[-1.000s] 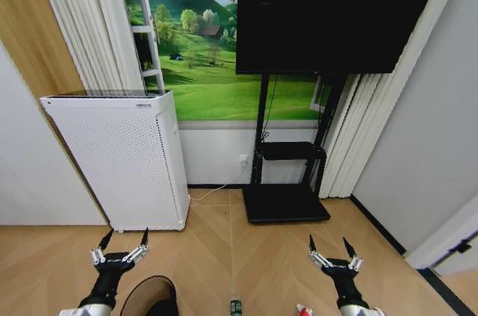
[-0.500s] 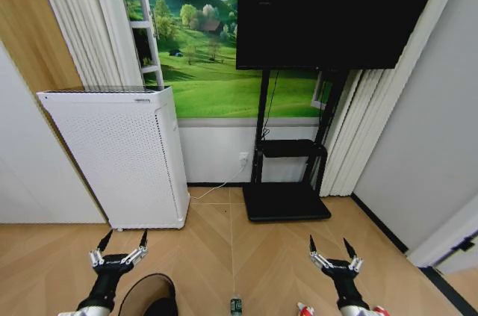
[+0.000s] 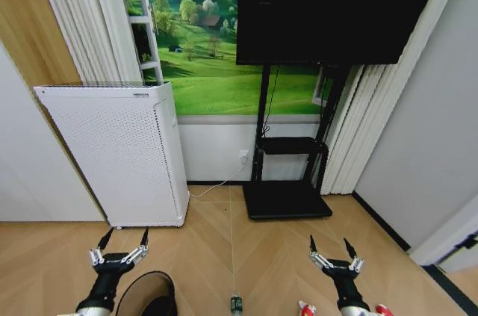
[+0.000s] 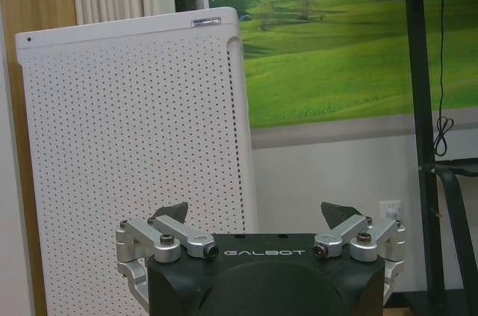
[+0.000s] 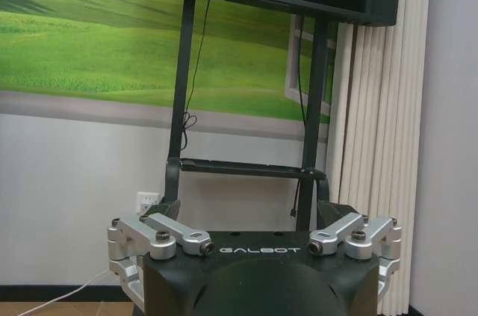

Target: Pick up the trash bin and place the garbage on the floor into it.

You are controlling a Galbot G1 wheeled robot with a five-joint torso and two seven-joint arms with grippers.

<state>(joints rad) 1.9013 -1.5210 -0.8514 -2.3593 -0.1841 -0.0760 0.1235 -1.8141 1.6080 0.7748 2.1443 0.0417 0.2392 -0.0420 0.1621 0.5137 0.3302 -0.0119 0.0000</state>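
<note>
At the bottom edge of the head view, the trash bin (image 3: 148, 295) sits on the floor (image 3: 216, 241), a round dark basket with a thin rim, its mouth facing up and partly cut off by the frame. It lies just beside the left gripper (image 3: 119, 243), which hangs low over the parquet with its fingers spread apart. The right gripper (image 3: 329, 248) hangs at the same height well to the other side, its fingers also spread. Between them, a small green-capped bottle (image 3: 236, 305) stands on the wood, and two red-and-white pieces (image 3: 307, 308) lie near the right arm. Past them stand a white perforated appliance (image 3: 123, 153) and a black TV stand (image 3: 287, 181). Each wrist camera looks level at the wall instead: the left one faces the appliance, the right one faces the stand's poles and a pale curtain (image 5: 366, 129).
</note>
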